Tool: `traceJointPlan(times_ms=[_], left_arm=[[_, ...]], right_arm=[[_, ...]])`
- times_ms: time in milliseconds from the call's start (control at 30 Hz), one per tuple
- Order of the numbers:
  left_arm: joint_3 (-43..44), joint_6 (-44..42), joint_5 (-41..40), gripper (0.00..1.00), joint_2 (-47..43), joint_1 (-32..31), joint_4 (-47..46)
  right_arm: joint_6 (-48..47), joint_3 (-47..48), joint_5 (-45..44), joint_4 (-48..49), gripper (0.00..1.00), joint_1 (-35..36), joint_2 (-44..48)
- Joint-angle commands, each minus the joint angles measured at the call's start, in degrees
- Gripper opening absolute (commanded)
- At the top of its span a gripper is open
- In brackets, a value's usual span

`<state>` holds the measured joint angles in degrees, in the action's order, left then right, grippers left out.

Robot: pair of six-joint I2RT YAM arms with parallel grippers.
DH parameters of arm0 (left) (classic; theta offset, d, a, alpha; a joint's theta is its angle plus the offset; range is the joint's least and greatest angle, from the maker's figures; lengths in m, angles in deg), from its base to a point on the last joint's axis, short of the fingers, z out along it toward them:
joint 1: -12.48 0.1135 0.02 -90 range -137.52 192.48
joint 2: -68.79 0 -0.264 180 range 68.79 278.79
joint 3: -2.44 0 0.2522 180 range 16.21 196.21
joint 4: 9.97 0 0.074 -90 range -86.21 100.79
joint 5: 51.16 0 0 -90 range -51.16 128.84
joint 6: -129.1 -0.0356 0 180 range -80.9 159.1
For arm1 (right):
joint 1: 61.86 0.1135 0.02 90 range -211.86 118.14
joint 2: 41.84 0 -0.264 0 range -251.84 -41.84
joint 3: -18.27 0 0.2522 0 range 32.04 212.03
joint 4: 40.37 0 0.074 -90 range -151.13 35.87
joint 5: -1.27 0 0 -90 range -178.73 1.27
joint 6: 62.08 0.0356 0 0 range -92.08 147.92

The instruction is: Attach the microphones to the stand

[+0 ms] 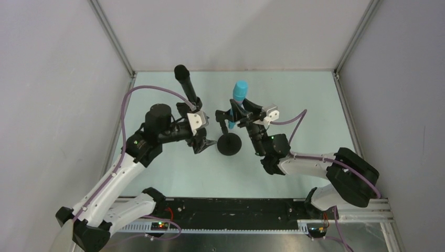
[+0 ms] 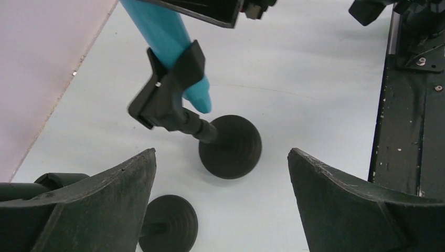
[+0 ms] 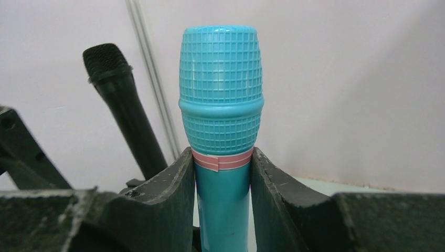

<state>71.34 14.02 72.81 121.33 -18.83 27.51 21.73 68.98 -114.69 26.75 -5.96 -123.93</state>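
Both mics look mounted, pretty much just the let-go left

Left gripper (image 2: 221,153) has its jaws wide apart on nothing. The black microphone (image 1: 187,86) leans up, apparently seated in the second stand (image 2: 168,223). The turquoise microphone (image 3: 220,105) sits in the stand clip (image 2: 168,89) with the right gripper (image 3: 221,157) clamped just under its head. No readable branding anywhere.

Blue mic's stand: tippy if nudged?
Likely tippy: the turquoise microphone leans in the stand's clip, away from its small round base. Probably stiff, not floppy: hard-looking plastic. The right gripper clamps the microphone, which should steady it.
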Motion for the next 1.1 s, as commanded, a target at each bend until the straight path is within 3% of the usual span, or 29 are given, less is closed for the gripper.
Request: traceJointPlan(times_ms=[0,200,433,533,767,833,933,1067], left_arm=[[-1.0,-2.5,-0.7,0.99,-1.6,0.4,0.3],[-1.9,-3.8,-1.6,1.00,-2.0,0.5,1.3],[-2.1,-4.4,-2.4,1.00,-2.7,0.6,2.0],[-1.9,-3.8,-3.1,1.00,-2.7,0.5,2.2],[-0.8,-2.4,-4.1,1.00,-2.0,0.5,2.2],[-0.3,-1.9,-4.3,1.00,-1.6,0.5,2.3],[0.5,-0.9,-5.3,1.00,-0.9,0.5,2.3],[2.8,2.9,-7.6,1.00,0.2,0.7,2.3]], right_arm=[[1.9,4.4,1.3,6.8,0.00,-1.8,-1.3],[5.4,5.3,0.2,6.9,0.00,-2.9,-6.0],[6.0,2.7,-0.5,6.7,0.01,-2.7,-5.1],[7.5,0.3,-2.1,6.5,0.20,-2.2,-3.3],[6.5,-6.4,-5.9,6.1,0.36,0.7,3.2],[6.4,-7.8,-8.0,5.8,0.52,2.1,4.6],[5.4,-9.3,-9.7,5.6,0.95,3.7,5.7],[4.2,-10.2,-11.0,5.4,0.99,4.9,6.6]])
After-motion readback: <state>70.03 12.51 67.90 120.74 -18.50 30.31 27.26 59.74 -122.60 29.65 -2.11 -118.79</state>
